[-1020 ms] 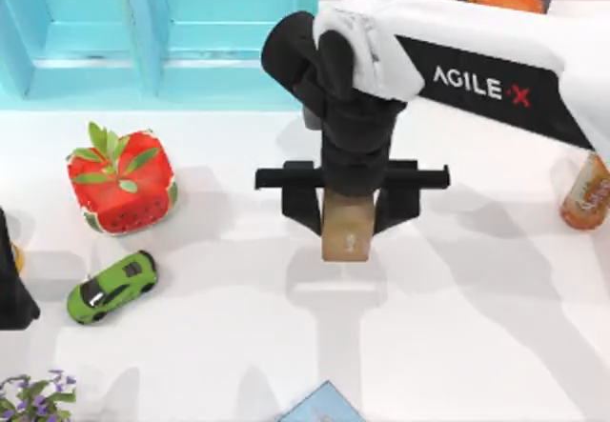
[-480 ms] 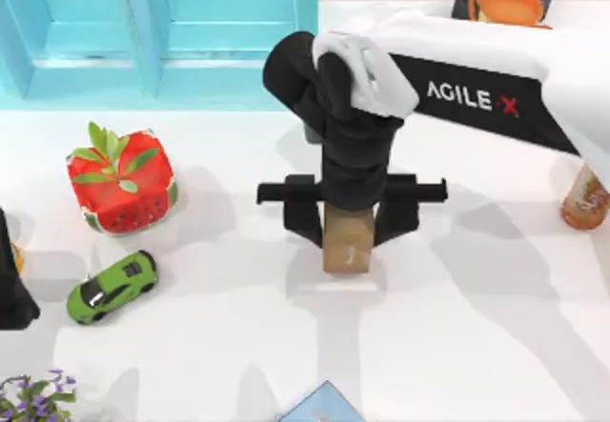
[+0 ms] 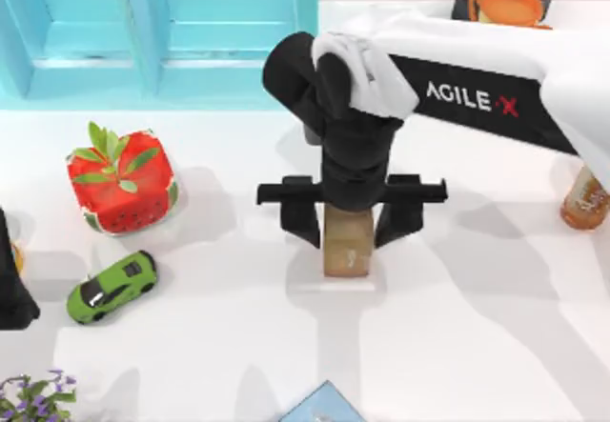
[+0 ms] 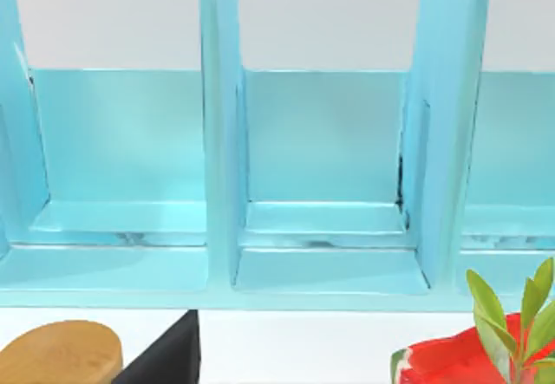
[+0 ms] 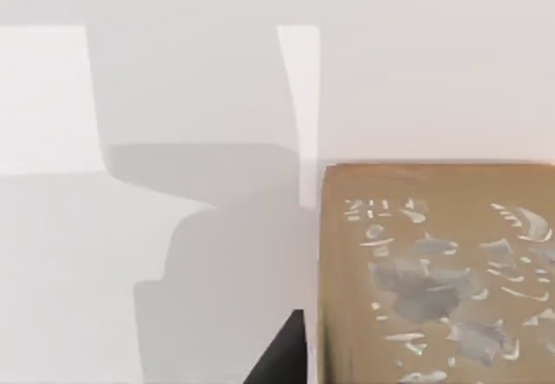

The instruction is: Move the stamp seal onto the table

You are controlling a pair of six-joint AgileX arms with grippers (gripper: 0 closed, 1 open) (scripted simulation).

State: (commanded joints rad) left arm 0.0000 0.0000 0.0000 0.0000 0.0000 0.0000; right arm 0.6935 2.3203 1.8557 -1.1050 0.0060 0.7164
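The stamp seal (image 3: 346, 247), a small tan-brown upright block with rounded edges and a small dark mark, stands on the plain white table (image 3: 457, 346) near its middle. The right gripper (image 3: 348, 224) hangs directly over it, its black fingers (image 3: 303, 220) spread apart on either side of the block with a sliver of table showing between each finger and the seal. In the right wrist view the seal's tan face (image 5: 438, 271) carries pale markings. The left gripper (image 3: 11, 293) sits parked at the table's left edge; I cannot tell how its fingers stand. Farther back stands the turquoise-blue shelf unit (image 3: 157, 31).
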